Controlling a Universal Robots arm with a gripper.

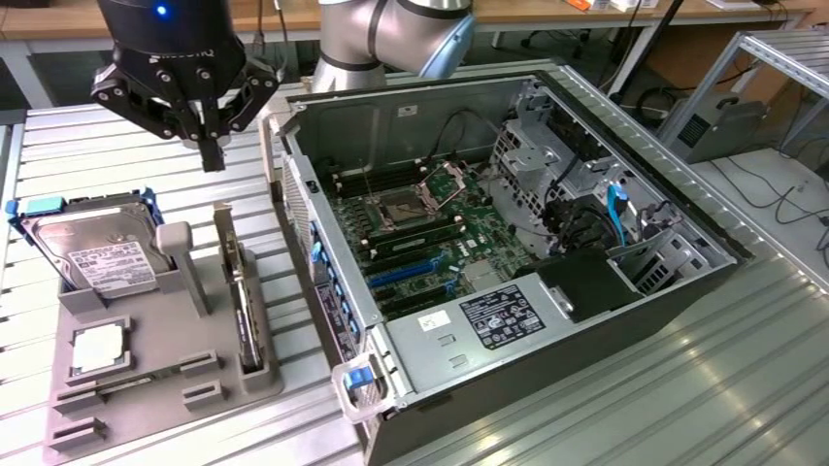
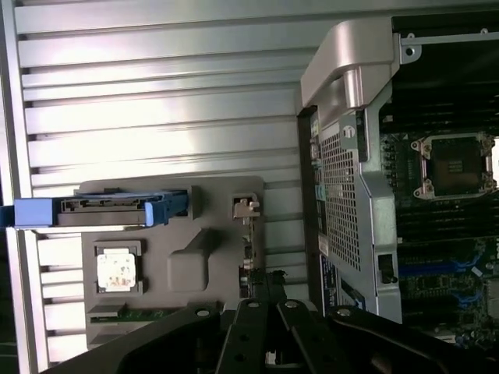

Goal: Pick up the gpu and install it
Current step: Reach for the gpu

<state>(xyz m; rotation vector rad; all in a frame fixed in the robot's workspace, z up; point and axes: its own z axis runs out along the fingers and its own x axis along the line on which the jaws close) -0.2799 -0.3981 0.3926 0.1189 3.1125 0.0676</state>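
The gpu [image 1: 239,296] is a thin dark card standing on its edge in a slot along the exterior view's right side of the grey holder tray [image 1: 182,388]. My gripper [image 1: 212,155] hangs in the air above the tray's far end, shut, with nothing between its fingers. In the wrist view the gpu [image 2: 247,234] appears edge-on as a narrow strip with a small metal bracket, just beyond my shut gripper [image 2: 265,300]. The open computer case [image 1: 388,379] lies to the exterior view's right of the tray, its motherboard [image 1: 428,243] exposed.
On the tray also rest a silver hard drive [image 1: 101,254] in a blue frame, a small square chip [image 1: 97,349] and a memory stick [image 2: 125,315]. The case wall [image 2: 343,179] stands close beside the tray. Everything sits on a ribbed metal table [image 1: 725,388].
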